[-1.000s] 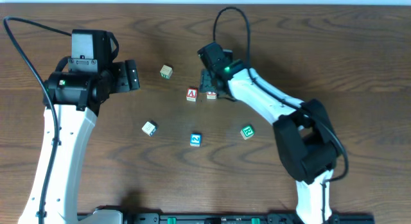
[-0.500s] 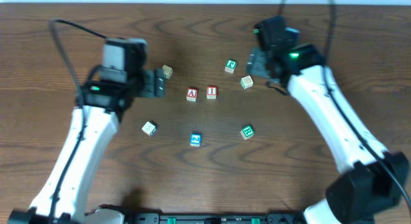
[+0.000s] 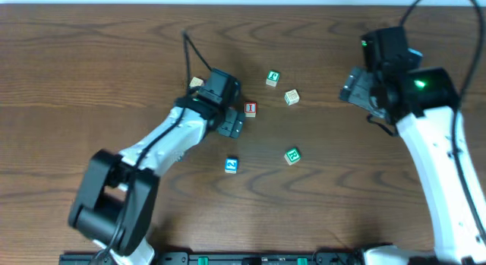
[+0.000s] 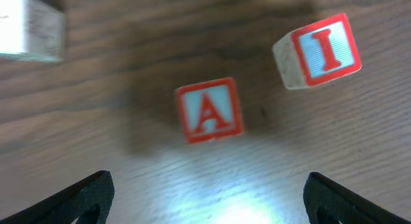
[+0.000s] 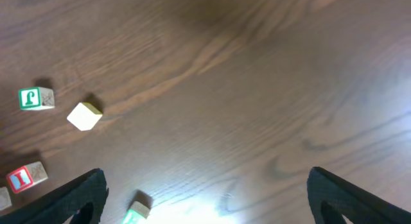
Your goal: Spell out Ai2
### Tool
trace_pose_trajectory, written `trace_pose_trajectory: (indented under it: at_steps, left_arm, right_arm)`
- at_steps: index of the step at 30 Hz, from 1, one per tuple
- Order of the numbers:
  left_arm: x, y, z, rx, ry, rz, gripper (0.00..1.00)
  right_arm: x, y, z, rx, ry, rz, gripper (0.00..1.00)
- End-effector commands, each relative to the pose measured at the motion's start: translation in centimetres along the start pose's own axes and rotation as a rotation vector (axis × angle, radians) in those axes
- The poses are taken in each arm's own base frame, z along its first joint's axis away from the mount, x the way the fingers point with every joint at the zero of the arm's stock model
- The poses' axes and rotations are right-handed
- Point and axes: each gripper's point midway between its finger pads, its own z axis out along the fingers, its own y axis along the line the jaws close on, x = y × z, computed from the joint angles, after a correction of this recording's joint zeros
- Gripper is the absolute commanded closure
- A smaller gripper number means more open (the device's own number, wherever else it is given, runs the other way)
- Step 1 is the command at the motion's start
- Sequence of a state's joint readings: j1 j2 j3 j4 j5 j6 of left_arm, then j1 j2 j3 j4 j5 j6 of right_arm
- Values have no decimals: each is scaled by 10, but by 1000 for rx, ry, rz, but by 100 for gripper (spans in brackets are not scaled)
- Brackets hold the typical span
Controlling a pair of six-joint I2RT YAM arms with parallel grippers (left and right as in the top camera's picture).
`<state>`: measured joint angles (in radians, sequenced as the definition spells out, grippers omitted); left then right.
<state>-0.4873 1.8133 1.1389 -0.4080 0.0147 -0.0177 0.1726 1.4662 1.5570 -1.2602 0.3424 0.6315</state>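
Left wrist view: red A cube [image 4: 209,112] sits centre frame, flat on the table [image 4: 359,134], between the spread jaws of the left gripper [image 4: 209,185], which is released and holds nothing. Upper right: red I cube [image 4: 318,51], near but not touching, skewed. Overhead: blue 2 cube [image 3: 231,165] lies apart, below centre. Looks like the A-alignment step. The next move probably needs a straight drop and squeeze on A without clipping I. The right gripper [image 5: 205,185] is also released and empty, far right. Room right of I is limited: pale cube [image 3: 291,97] and green cube [image 3: 272,78] are nearby. Table edges are well apart.
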Motion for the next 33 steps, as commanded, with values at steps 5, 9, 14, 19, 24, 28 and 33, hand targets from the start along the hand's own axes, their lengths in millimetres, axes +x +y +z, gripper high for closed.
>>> trace_pose_trajectory:
  at_steps: [5,9,14,19,24,28,33]
  left_arm:
    - [-1,11,19,-103,-9,-40,5]
    - [-7,18,18,-141,-36,-56,11]
    - [-17,17,17,-138,-75,-68,21]
    - [-16,17,19,-136,-76,-123,27]
    - [-20,17,21,-131,-94,-171,27]
    - [-17,17,27,-126,-83,-211,27]
    - [-12,21,35,-91,-58,-266,29]
  right_arm:
    - [-1,-26,-7,53,8,14,1]
    - [1,-27,-7,57,15,11,1]
    - [1,-27,-7,57,15,11,1]
    - [1,-27,-7,57,15,11,1]
    - [1,-27,-7,57,16,11,1]
    - [2,-27,-7,59,18,9,1]
    - [2,-27,-7,59,18,9,1]
